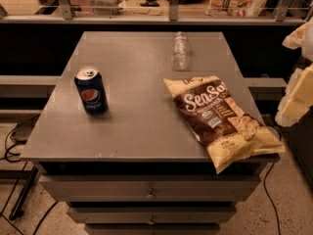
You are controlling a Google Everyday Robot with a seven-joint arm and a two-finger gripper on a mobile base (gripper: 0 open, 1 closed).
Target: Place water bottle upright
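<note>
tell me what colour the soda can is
The can is dark blue, clearest in the camera view; the claw sits at the right edge.

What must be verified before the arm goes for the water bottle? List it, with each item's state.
1. Water bottle located: ok, on the far side of the table, right of centre.
2. Bottle upright: not ok; it seems to lie with its cap toward the far edge.
3. Room around the bottle: ok; Pepsi can and chip bag both sit apart from it.
4. Gripper at the bottle: not ok; it hangs beyond the table's right edge, well apart.
5. Chip bag secure: not ok; its end overhangs the table's front right corner.
</note>
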